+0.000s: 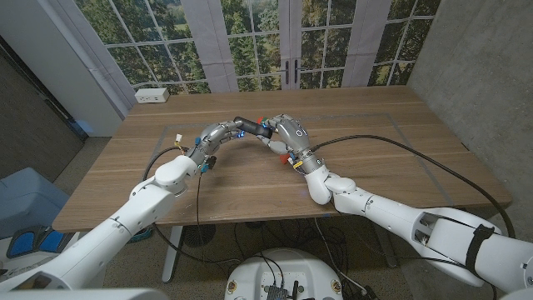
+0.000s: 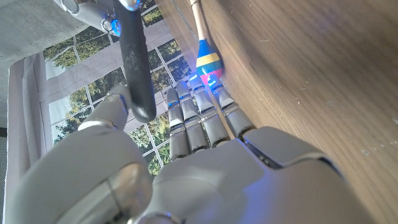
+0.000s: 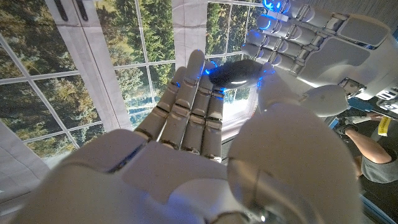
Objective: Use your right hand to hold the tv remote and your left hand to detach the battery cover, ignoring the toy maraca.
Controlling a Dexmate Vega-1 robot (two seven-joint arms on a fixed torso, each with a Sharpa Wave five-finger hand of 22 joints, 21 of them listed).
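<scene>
The remote was a slim black bar, held off the table between the two hands: its far end lay in the right hand, its near end at the fingertips of the left hand. In the left wrist view the remote ran lengthwise past the left thumb. In the right wrist view its dark rounded end sat just beyond the right hand's fingertips. Battery cover could not be made out.

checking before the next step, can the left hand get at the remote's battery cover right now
Probably yes: the left hand is already at one end of the remote, which the right hand holds up; nothing lies between. The cover itself can't be made out.
</scene>
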